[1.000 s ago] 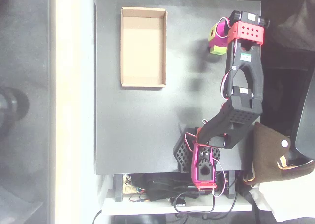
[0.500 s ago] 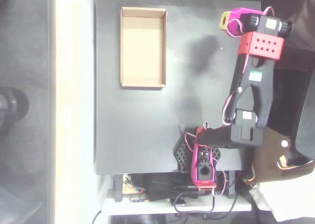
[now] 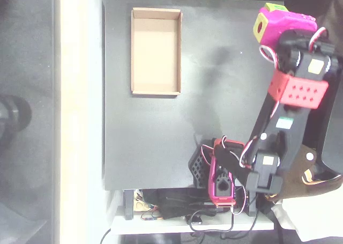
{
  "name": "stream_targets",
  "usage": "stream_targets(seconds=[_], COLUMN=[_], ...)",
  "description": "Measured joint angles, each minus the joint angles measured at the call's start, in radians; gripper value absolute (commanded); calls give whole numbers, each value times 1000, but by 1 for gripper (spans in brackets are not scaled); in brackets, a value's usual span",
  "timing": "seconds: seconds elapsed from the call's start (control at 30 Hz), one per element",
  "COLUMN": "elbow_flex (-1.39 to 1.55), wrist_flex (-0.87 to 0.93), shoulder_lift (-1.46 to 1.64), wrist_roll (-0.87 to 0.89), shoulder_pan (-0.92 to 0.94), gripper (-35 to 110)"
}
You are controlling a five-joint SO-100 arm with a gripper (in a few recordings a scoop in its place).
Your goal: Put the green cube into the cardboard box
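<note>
Gripper [image 3: 270, 14] sits high over the table's top right corner in the overhead view, seen mostly as a pink body with a yellow patch on its left face. A lime sliver at its top edge looks like the cube [image 3: 276, 7], tucked against the pink. So my read is the fingers are clamped on the cube, but the fingertips themselves are hidden under the body, so I can't confirm the contact faces.

Handling, as judgement: the cube is small, rigid and light, probably plastic or foam. No crush risk, and it should survive a short drop. Its flat parallel faces are the place to pinch, centred, since an off-centre hold could let it twist out. Its smooth sides may slip if the squeeze is weak.

The box [image 3: 156, 51] lies well apart, at upper left on the black table [image 3: 214, 94], open side up with its floor bare. Low walls and a floor much wider than the cube make for an easy drop target. Thin cardboard will slide if nudged.

Writing: small white and green stickers on the arm [image 3: 292, 104] are too small to read. No brand is legible.
</note>
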Motion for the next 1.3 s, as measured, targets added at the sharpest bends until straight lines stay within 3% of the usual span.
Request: stream_targets(seconds=[1.07, 1.3], elbow_flex=[3, 2], wrist_flex=[0, 0], shoulder_lift=[61, -20], wrist_roll=[0, 0], shoulder_pan=[-626, -673], gripper=[3, 3])
